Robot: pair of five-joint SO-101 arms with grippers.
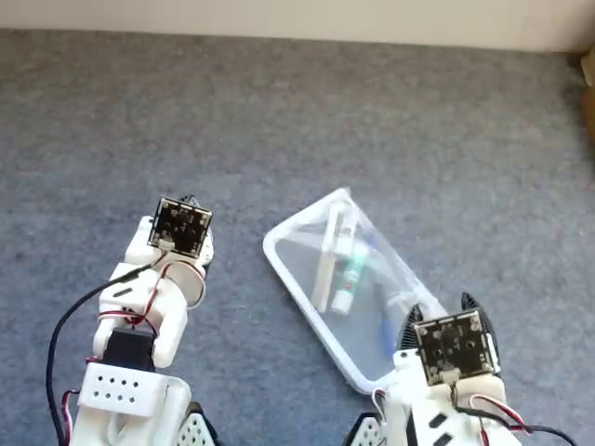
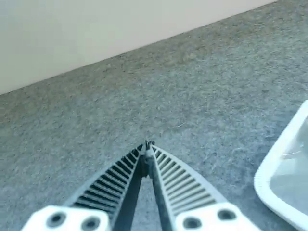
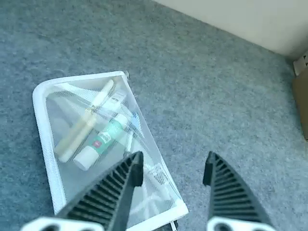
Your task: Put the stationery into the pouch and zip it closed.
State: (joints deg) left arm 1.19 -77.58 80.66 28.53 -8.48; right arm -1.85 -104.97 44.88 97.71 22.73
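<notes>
Here the left pincer (image 2: 147, 147) is clenched; the right pincer (image 3: 174, 161) gapes over the pouch (image 3: 41, 120); the tube (image 3: 103, 139) label is illegible

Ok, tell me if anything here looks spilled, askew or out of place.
Nothing stands out. The clear pouch lies flat on the grey carpet, at a slant to the arms, with the green-labelled tube, pale stick and blue pen all inside it. Whether the zip is closed, I cannot tell.

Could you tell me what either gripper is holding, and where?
Nothing: the left gripper is shut empty, the right gripper open over the pouch.
</notes>
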